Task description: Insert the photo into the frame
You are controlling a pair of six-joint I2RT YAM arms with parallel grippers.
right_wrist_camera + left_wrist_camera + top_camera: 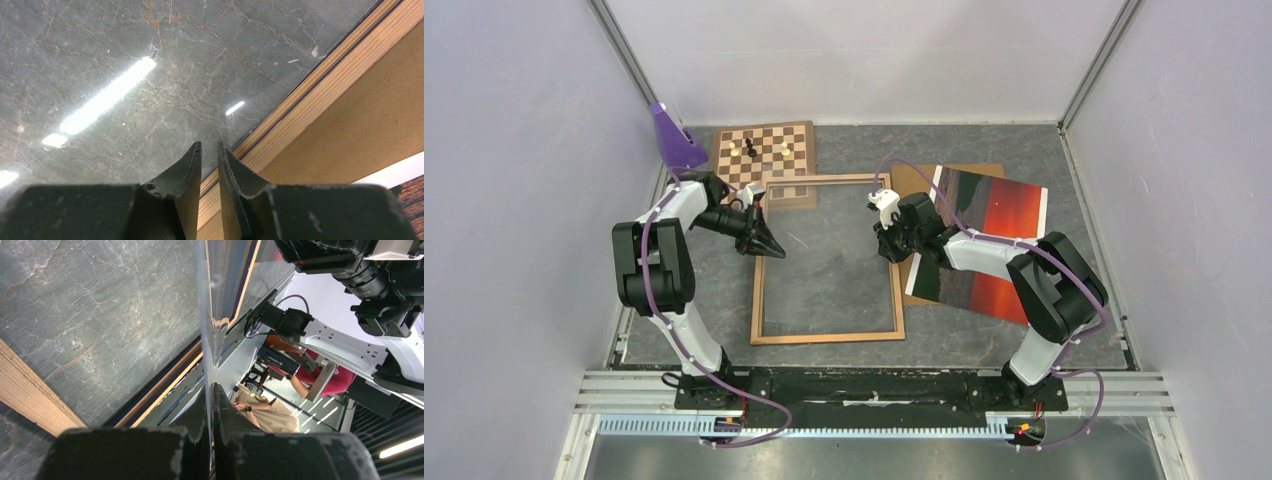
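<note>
Beneath right claw [210, 146], frame [325, 92] rail

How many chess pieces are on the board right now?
3, all in the far rows of the chessboard: a light piece at left, a dark piece just beside it, a second light piece toward the right. They look tiny; others may be missed.

We see a grey, veined stone desk [854, 150]. The frame [829, 336] lies flat near its middle, with the far left corner resting over the near edge of a chessboard [779, 155] that carries a few pieces. Just right of the frame lies a brown backing board [969, 172]. The photo [1004, 220] rests slantwise across it, picture side up.
</note>
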